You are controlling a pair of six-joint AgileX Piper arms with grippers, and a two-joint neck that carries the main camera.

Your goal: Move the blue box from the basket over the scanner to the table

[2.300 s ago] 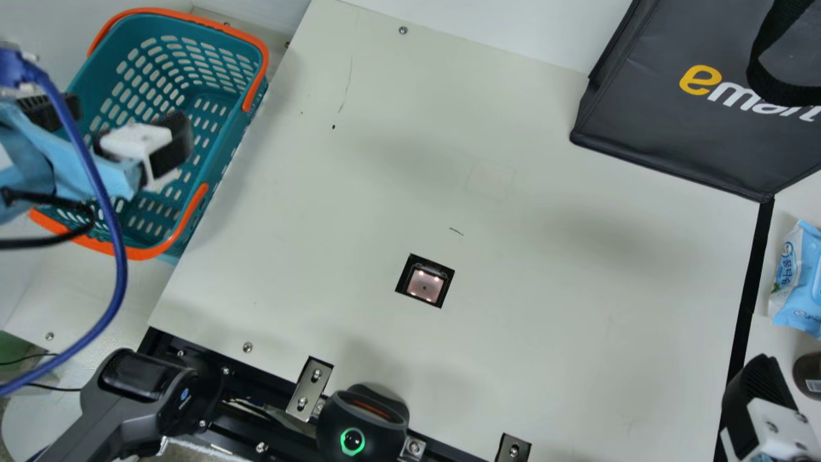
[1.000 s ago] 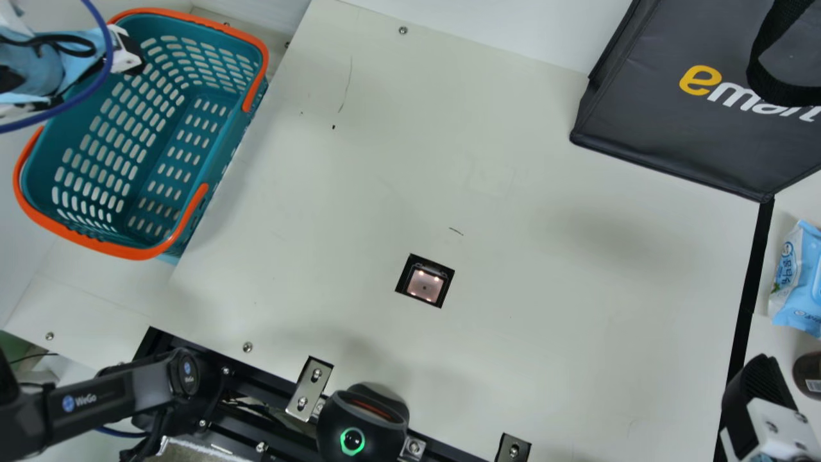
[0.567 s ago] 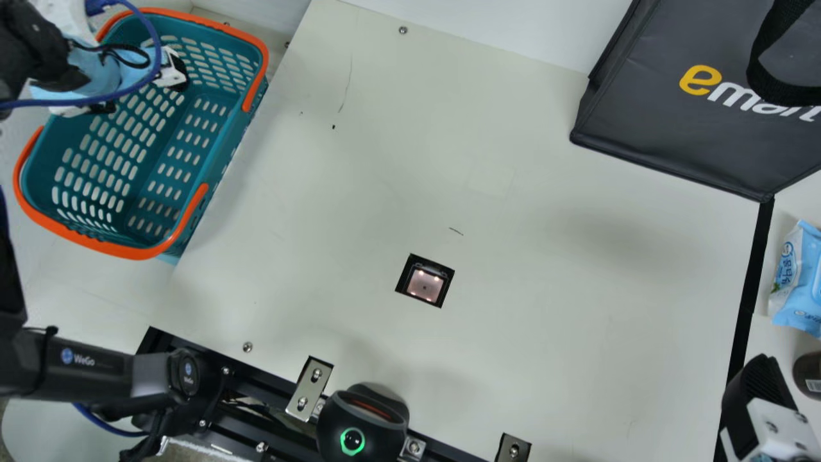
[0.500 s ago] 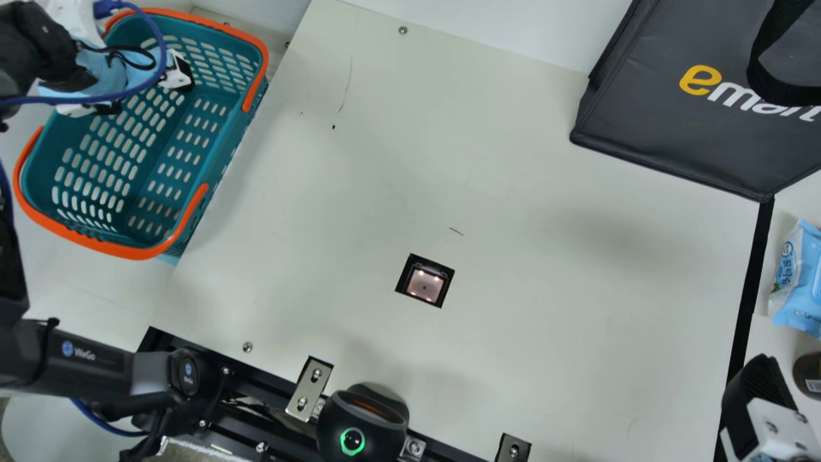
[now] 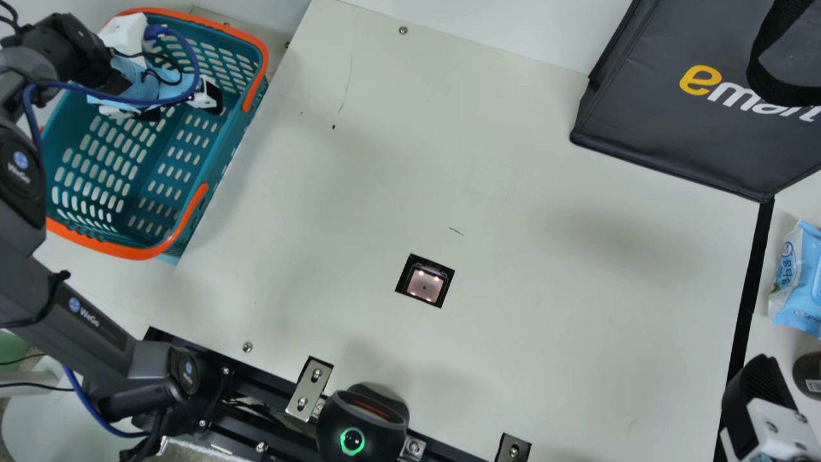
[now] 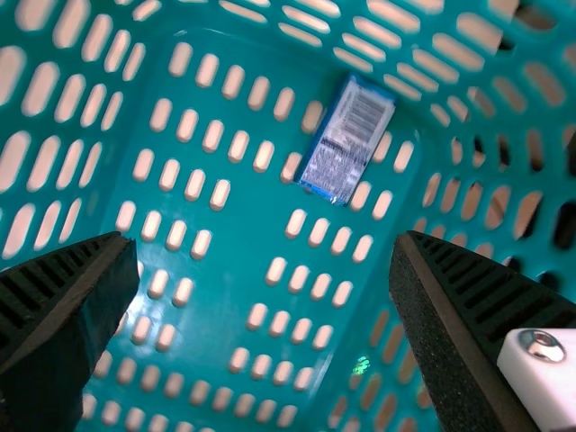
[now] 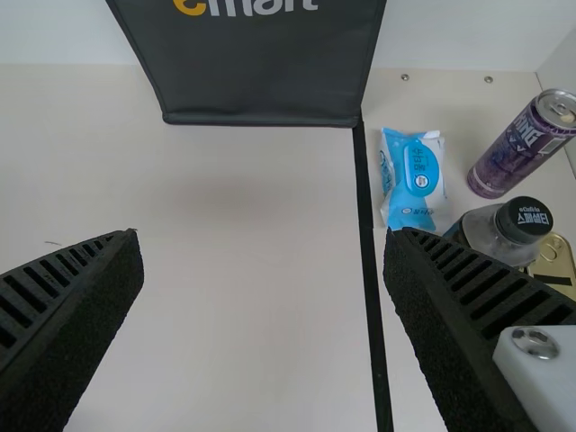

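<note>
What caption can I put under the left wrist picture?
The open left claw hovers over the teal basket, where the blue box lies.

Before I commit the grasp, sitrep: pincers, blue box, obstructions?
Left pincer open, empty, over basket. Right pincer open, empty. Blue box on basket floor. Nothing visible between left pincer and box.

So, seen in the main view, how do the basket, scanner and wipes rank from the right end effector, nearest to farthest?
1. Wipes: right edge, same side as the right end effector.
2. Scanner: near the view's middle.
3. Basket: upper left, on the robot's left side.
</note>
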